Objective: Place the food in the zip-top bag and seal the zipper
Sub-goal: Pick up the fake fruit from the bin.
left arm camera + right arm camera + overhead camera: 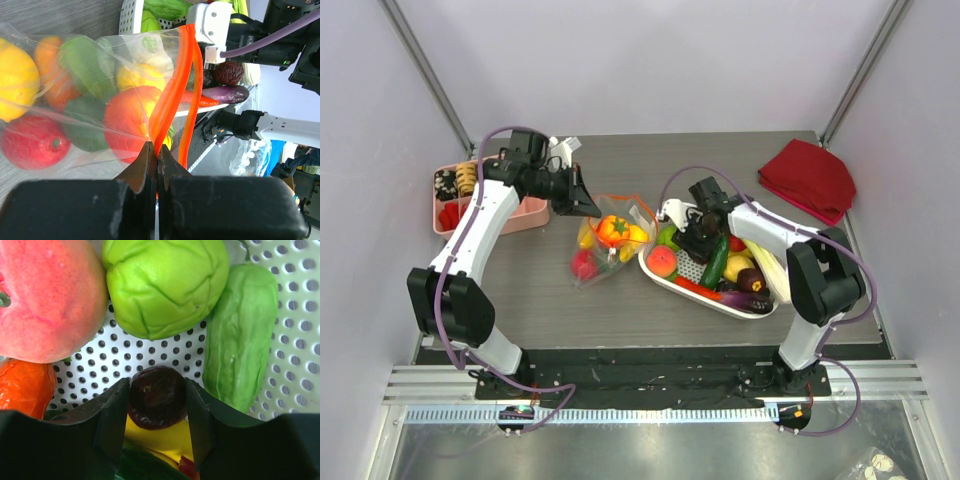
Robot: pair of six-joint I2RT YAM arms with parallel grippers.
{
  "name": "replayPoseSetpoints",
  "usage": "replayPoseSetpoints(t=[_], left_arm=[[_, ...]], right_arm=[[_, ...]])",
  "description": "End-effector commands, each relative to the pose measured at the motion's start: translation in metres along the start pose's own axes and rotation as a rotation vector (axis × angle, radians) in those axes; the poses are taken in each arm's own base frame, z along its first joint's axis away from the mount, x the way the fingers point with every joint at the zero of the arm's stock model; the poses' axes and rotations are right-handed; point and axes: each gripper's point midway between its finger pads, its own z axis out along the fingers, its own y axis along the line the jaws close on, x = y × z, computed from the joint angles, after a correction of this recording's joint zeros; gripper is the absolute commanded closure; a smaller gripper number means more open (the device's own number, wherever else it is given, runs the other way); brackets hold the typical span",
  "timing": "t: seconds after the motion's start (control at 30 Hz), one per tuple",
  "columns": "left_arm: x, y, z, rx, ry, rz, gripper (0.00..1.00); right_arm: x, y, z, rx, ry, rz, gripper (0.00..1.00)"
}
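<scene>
The zip-top bag (pixel 610 240) lies on the table left of the basket, with red, yellow, green and orange food (pixel 130 117) inside it. Its mouth faces the basket, and the two zipper (pixel 172 95) strips stand apart there. My left gripper (pixel 156 147) is shut on the near strip of the zipper at the bag's far corner (pixel 588 205). My right gripper (pixel 156 385) reaches down into the white basket (pixel 655 272). Its jaws are open around a small dark red fruit (pixel 155 405), low over the basket floor.
Around this fruit the basket holds a peach (pixel 47 300), a wrinkled green squash (pixel 165 285), a green cucumber (pixel 240 335) and yellow and orange pieces. A pink compartment tray (pixel 525 215) stands at the far left. A red cloth (pixel 810 175) lies at the far right.
</scene>
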Motion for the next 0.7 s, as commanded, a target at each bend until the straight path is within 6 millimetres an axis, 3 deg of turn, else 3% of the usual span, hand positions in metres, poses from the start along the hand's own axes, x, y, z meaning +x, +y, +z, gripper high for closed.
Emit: replayPoseSetpoints(t=[0.0,0.1,0.2,0.5,0.57,0.6,0.67], left_arm=[[-0.010,-0.007,-0.004,0.026,-0.028,0.036,1.00],[-0.009,-0.006,-0.003,0.025,-0.025,0.033,1.00],[-0.009,-0.005,-0.002,0.025,-0.023,0.031,1.00],[-0.009,-0.006,-0.003,0.026,-0.026,0.036,1.00],[-0.009,-0.007,-0.004,0.025,-0.029,0.038,1.00],[-0.009,-0.007,-0.004,0.026,-0.028,0.039,1.00],[-0.009,-0.008,-0.006,0.027,-0.032,0.036,1.00]], right_arm=[[-0.004,-0.001,0.003,0.018,0.025,-0.045,0.46],[-0.003,0.002,0.005,0.013,0.038,-0.056,0.43],[-0.003,0.004,0.005,0.013,0.058,-0.071,0.32],[-0.005,0.003,-0.003,0.009,0.104,-0.104,0.29],[-0.007,0.002,-0.004,0.010,0.105,-0.109,0.33],[-0.010,0.000,-0.007,0.016,0.098,-0.107,0.42],[-0.020,-0.001,-0.012,0.023,0.068,-0.088,0.50]])
